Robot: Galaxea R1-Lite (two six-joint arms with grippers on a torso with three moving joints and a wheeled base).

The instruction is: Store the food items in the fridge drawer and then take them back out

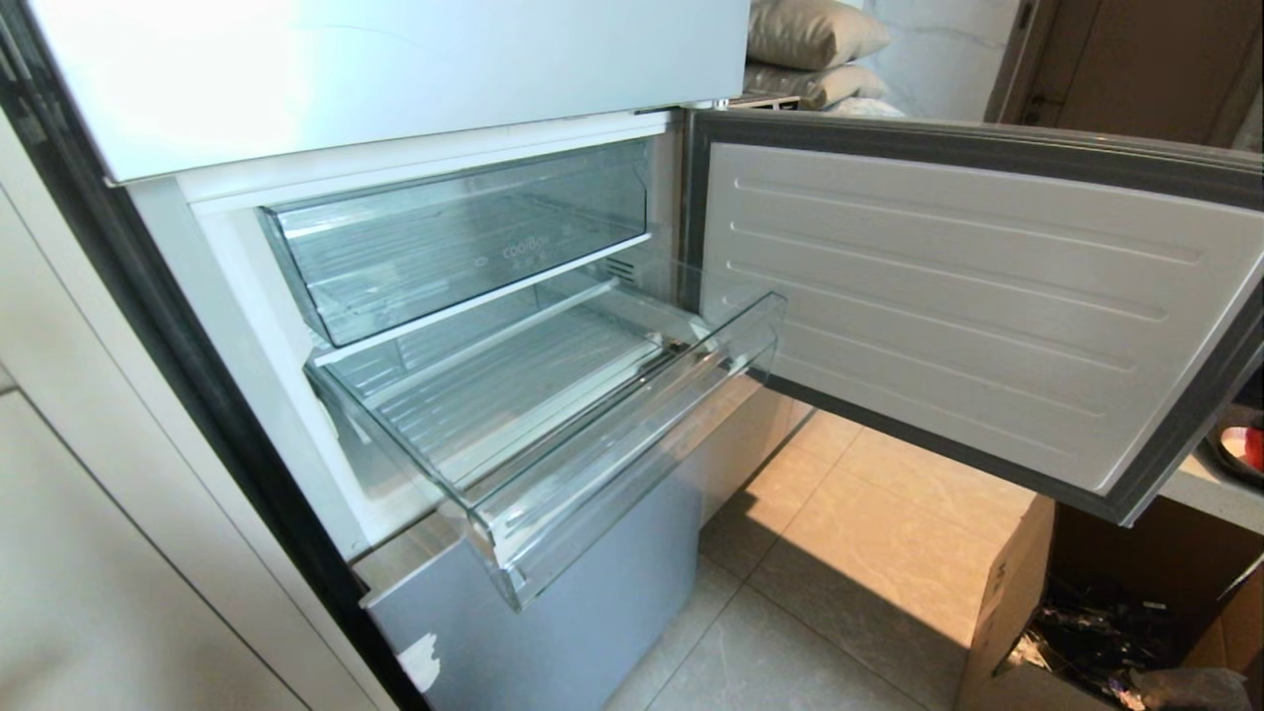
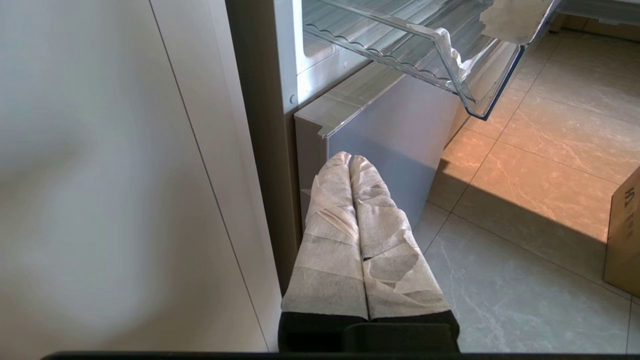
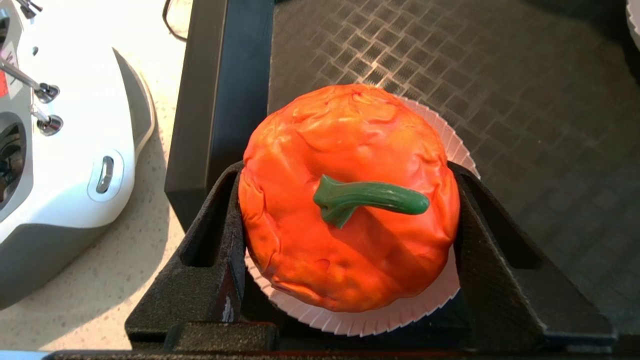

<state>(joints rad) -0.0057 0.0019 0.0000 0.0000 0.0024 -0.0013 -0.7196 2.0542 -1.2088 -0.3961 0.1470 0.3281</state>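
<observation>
One round red-orange fruit with bumpy skin and a short green stem (image 3: pixel 348 197) fills the middle of the right wrist frame, and we see the right gripper (image 3: pixel 348 215) with a black finger pressed against each flank of it, clenched on the fruit. Under the fruit sits a pleated white paper plate (image 3: pixel 440 295), on a black tray with a diamond-patterned floor (image 3: pixel 500 75). At the left edge of that frame lies a white handheld controller with small sticks (image 3: pixel 65 165).

In the head frame, the wide clear-plastic fridge drawer with the ribbed floor and stepped front lip (image 1: pixel 632 434) stands pulled out at centre, nothing in it, below a second clear drawer with a plain flat front (image 1: pixel 464 247). The grey-edged fridge door (image 1: pixel 968 296) hangs open across the right half. An open cardboard box (image 1: pixel 1017 592) sits at the lower right.

We judge three risks. The plate may stick to the fruit and come up with it. The bumpy, rounded skin may let the fruit slip from the fingers. On the way across, the arm may knock the open door or the drawer's lip.

The left gripper (image 2: pixel 350 159), at lower centre of the left wrist frame, has its cloth-wrapped fingers pressed together on nothing.
</observation>
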